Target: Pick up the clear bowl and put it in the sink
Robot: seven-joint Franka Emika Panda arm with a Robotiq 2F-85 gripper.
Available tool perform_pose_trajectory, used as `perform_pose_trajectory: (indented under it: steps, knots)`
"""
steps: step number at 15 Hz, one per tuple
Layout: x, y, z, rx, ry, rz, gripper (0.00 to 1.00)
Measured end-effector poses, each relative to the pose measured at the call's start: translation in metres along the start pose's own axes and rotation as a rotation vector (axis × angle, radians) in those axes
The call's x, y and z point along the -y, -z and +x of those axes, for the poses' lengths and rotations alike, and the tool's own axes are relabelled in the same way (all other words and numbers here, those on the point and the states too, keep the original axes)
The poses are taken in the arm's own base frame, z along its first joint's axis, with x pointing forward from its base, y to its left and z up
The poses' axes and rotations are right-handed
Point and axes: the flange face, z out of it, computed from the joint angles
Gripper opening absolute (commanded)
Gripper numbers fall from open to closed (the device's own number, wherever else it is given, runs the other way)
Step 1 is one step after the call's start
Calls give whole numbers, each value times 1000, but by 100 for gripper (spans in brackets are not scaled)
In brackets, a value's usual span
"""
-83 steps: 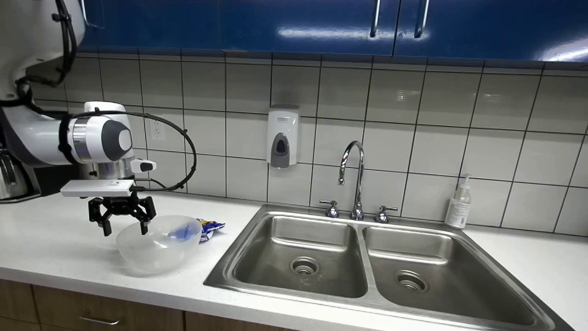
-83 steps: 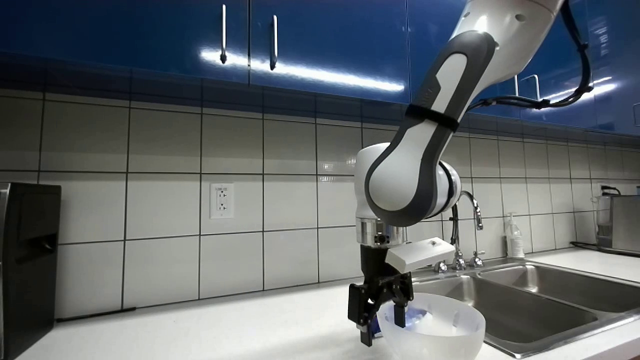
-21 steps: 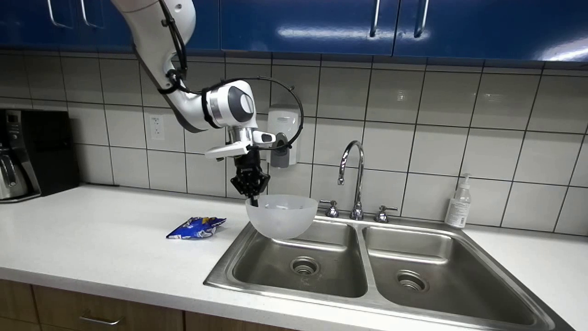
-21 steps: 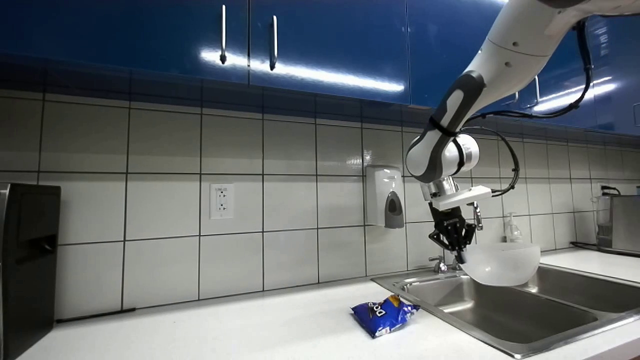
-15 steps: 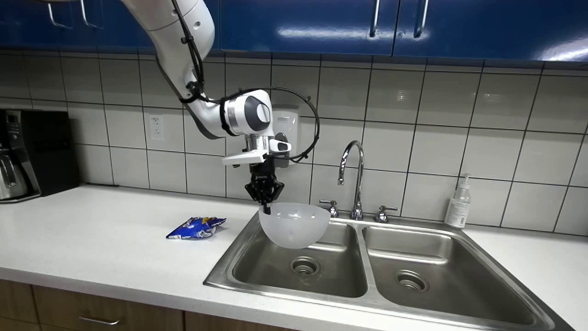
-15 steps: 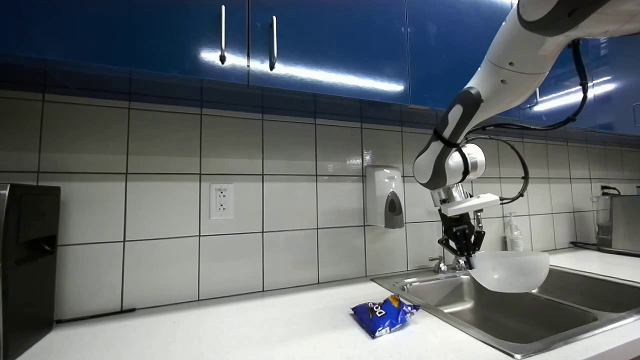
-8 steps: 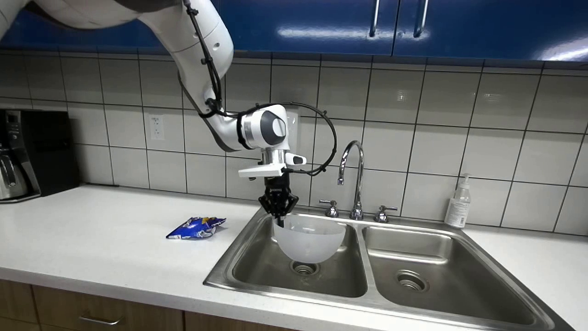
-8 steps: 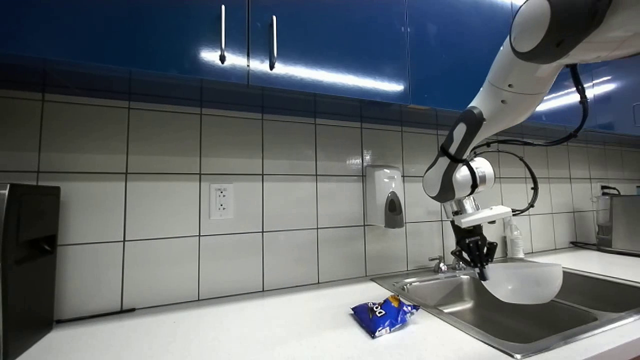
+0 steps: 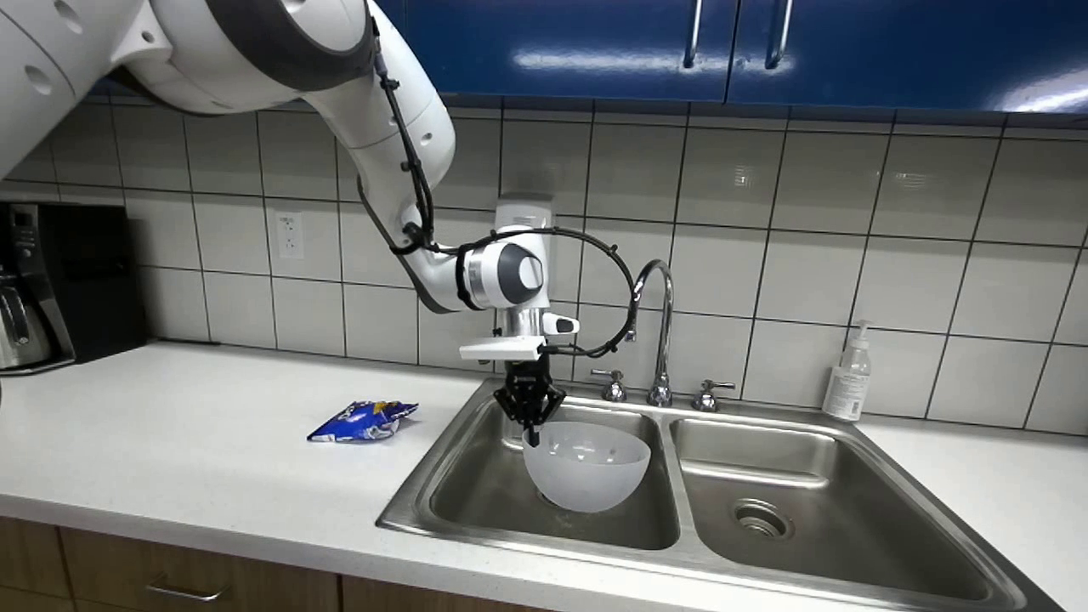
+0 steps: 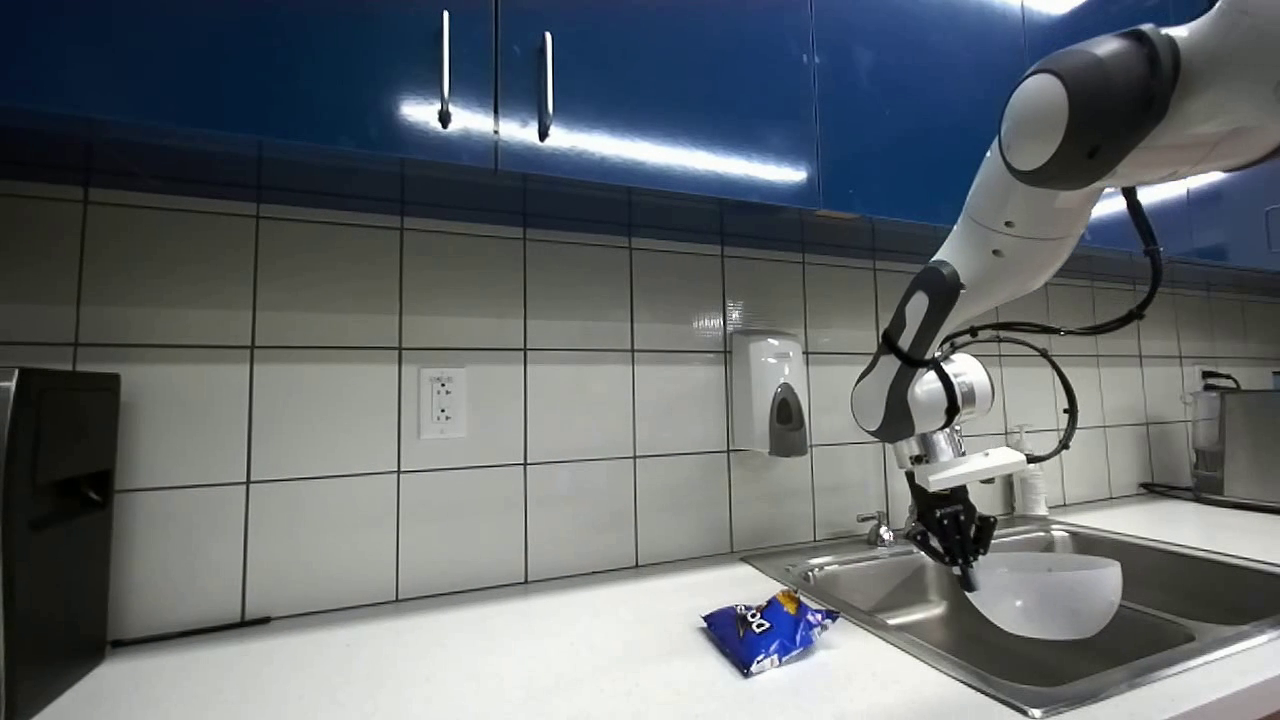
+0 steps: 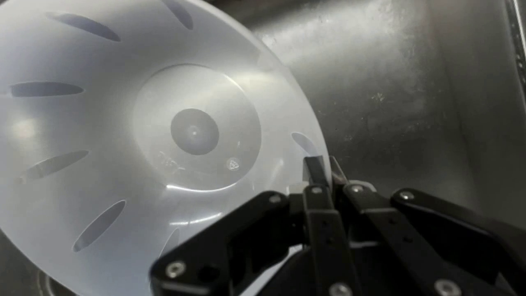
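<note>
- Claw (image 11: 327, 169): jaws drawn nearly together, pinching the clear bowl (image 9: 586, 478) at its rim, one inside, one outside.
- In an exterior view, we see the bowl mouth-up at the sink's left basin (image 9: 484, 501); bottom contact we cannot tell.

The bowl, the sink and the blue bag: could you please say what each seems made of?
The bowl looks like smooth plastic, possibly glass: milky, translucent, with bright highlights. The sink seems satin stainless steel, from its grey metallic sheen. The blue bag is probably glossy plastic or foil film, given its crinkled surface.
</note>
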Motion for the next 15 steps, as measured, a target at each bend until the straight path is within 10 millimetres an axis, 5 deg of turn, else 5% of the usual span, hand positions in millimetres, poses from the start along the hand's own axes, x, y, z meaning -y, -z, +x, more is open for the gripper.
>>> perform_pose_trajectory:
  steps: [10,15]
  knots:
    - [31,-55,32,-41,18,18,1]
    - [40,-64,43,-49,29,13,1]
